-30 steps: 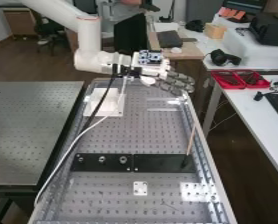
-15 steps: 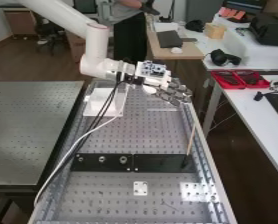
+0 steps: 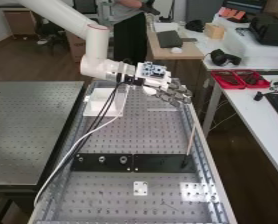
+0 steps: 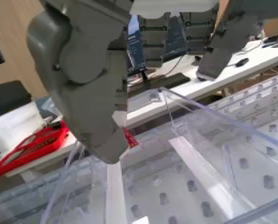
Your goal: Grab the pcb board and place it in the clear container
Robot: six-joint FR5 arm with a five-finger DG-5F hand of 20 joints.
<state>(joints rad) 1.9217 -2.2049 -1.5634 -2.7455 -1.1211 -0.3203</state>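
Container [image 4: 224, 118] of clear, straight-edged plastic near the grey, segmented hand [image 3: 171, 93]

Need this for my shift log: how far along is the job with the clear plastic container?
The approach looks done: the dark grey robot hand hangs by the container. I cannot tell what is in hand; the small red patch beside it may be the board or something behind. Placing the board is probably left, though unconfirmed.
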